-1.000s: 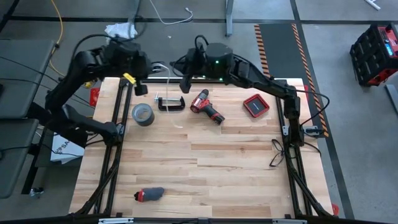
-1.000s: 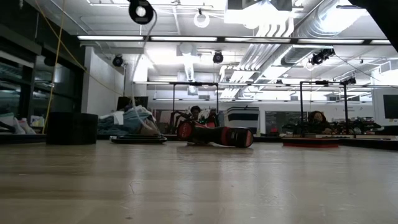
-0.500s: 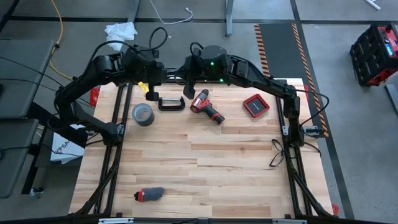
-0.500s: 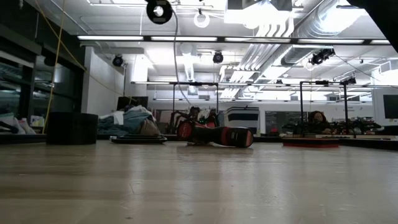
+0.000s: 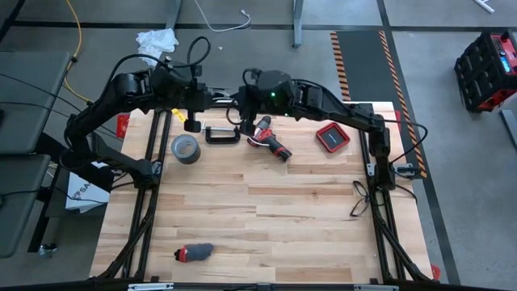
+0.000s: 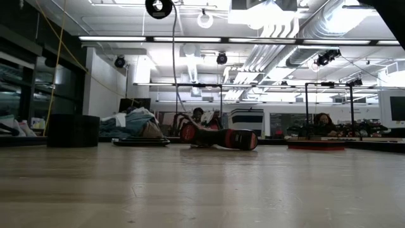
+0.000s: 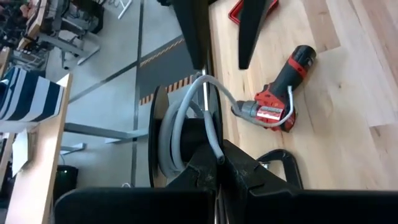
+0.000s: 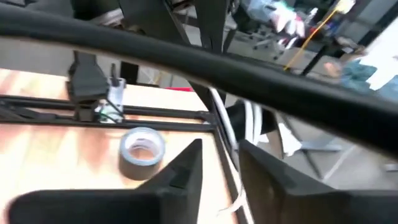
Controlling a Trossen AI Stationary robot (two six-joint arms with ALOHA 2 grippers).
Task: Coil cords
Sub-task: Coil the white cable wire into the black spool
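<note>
Left gripper [image 7: 219, 163] is clamped tight on the rim of a black spool that carries the thin white cable [image 7: 186, 118]. It is held above the far edge of the pale wooden table [image 5: 266, 210]. The cable bends round the spool in a few loose loops stacked side by side. In the low view one strand hangs down from the top edge. At its upper end sits the small round black disc with a pale centre [image 6: 159, 7], well clear of the tabletop.

Right gripper [image 8: 221, 146] faces the left one at close range above the same far edge. Its two dark fingers stand apart, and the white cable passes through the gap between them without being squeezed.

Below the two grippers, along the far side of the table, lie:
- a grey roll of duct tape [image 5: 185, 147] on the left
- a black C-clamp [image 5: 221, 134] just beside it
- a red and black cordless drill [image 5: 268, 139] lying on its side
- a flat red square case [image 5: 332, 137] further right

A small red and grey object [image 5: 194, 253] lies alone near the front edge, well apart from the rest.
</note>
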